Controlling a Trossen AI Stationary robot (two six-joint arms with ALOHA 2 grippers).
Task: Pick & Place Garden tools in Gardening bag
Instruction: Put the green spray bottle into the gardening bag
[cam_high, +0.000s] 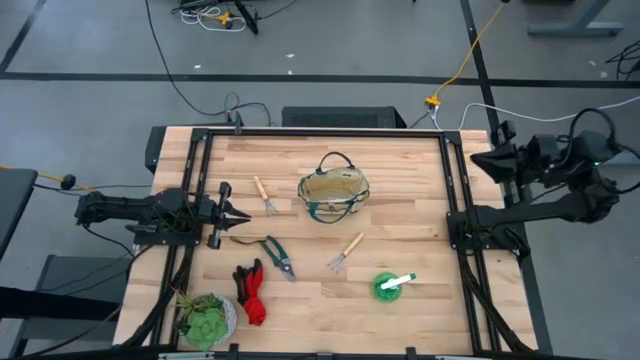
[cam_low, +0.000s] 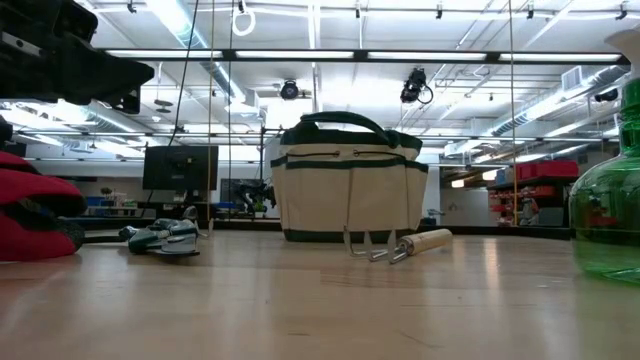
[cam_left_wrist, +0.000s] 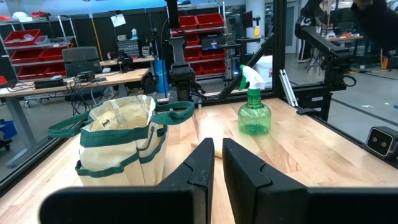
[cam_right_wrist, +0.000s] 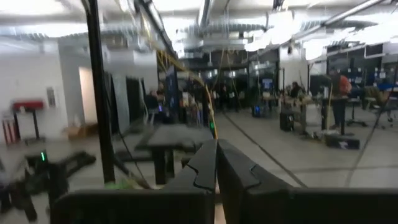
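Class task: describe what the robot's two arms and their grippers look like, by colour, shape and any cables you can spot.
Both arms are black, built of jointed segments. The left gripper ends in two slim pointed fingers; up close its fingers are matte black, flat angular blades. The right gripper has the same dark blades. Black cables loop over the right arm, where a small green light shows.

Light wooden slat table (cam_high: 420, 215): tan fabric bag with green trim (cam_high: 334, 196) sits around 12 o'clock, green spray bottle (cam_high: 390, 285) at 5, red-and-black gloves (cam_high: 251, 293) at 7.
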